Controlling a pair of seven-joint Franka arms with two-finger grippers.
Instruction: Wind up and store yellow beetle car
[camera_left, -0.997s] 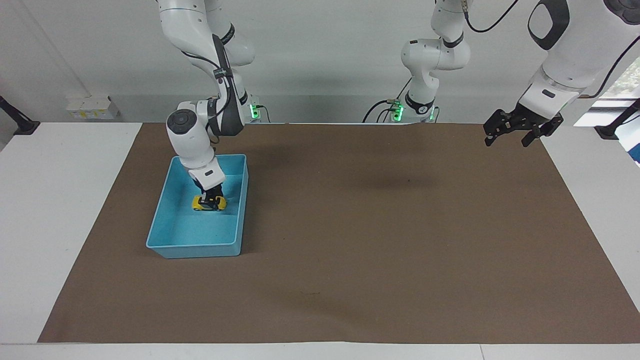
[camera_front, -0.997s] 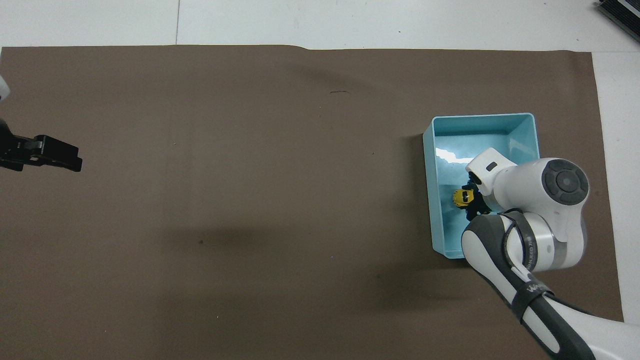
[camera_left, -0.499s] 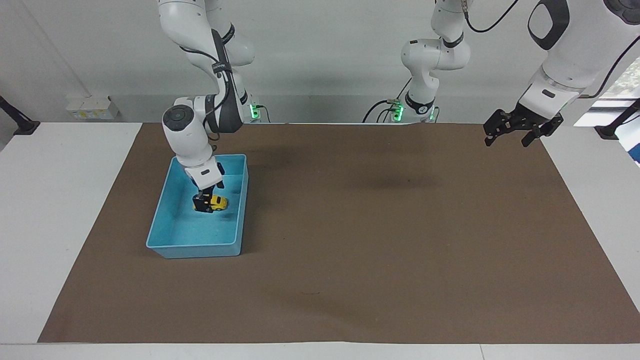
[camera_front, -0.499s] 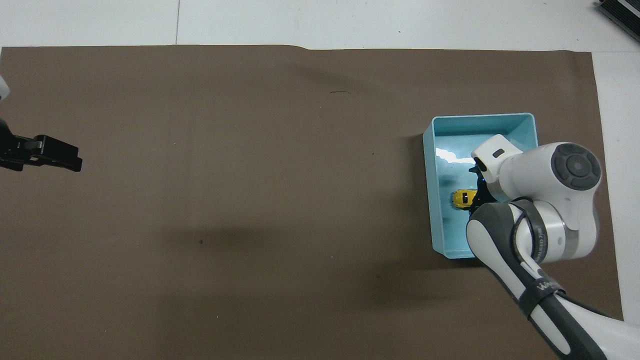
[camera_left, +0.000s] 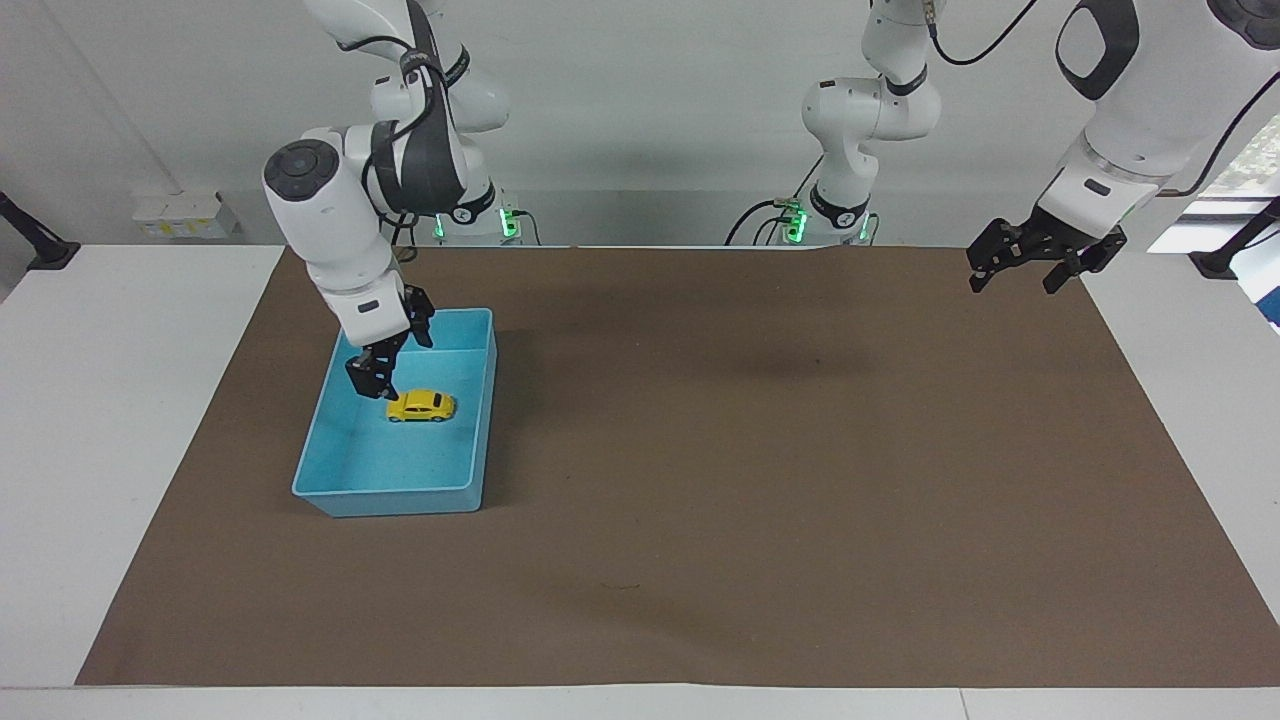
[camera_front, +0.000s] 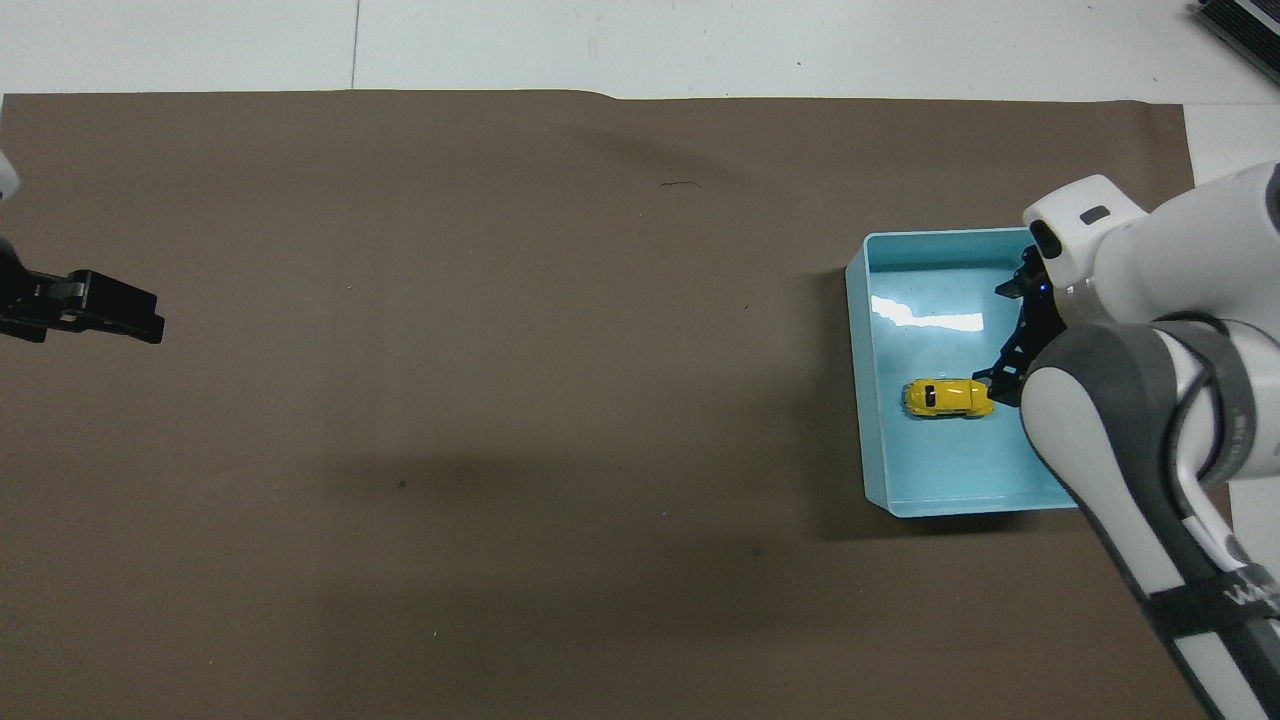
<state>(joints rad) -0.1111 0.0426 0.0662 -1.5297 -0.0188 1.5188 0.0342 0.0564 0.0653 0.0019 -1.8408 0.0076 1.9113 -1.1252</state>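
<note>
You will find the yellow beetle car (camera_left: 421, 406) resting on its wheels on the floor of the blue tray (camera_left: 332, 494), roughly midway along it, with nothing gripping it. The right gripper (camera_left: 388, 360) hangs well above the car over the middle of the tray, its fingers spread apart and empty, clear of the car's roof. The tray sits on the brown mat (camera_left: 760, 480) toward the right arm's end of the table, while the left gripper (camera_left: 1040, 262) waits in the air over the mat's side edge at the left arm's end, fingers apart, holding nothing.
</note>
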